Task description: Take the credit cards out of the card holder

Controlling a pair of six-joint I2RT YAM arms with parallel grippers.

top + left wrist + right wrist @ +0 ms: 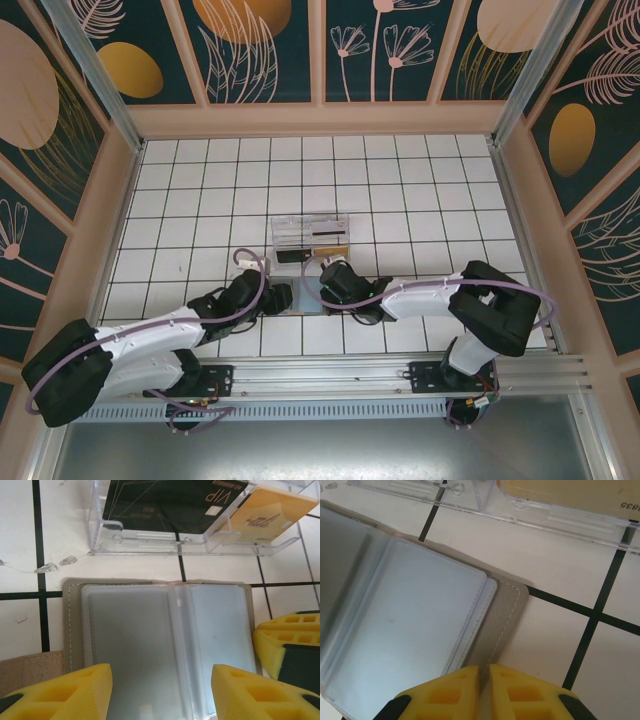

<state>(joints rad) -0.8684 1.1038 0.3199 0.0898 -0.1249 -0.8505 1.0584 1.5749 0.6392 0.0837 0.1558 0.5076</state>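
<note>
Holder [160, 630] lies open mid-frame below the tray [150, 549], likely floppy, best pinned at its cover edge. Cards [165, 505] in the tray look stiff, slick. Left gripper [161, 680] gapes over the holder; right gripper [484, 680] pinches its right edge.

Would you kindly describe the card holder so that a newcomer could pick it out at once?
On the white tiled table, look on the arms' side of the clear plastic tray. The card holder lies open and flat there. Unlike the rigid see-through tray with its black card and yellow card, it is an opaque grey stitched cover with frosted sleeves.
</note>
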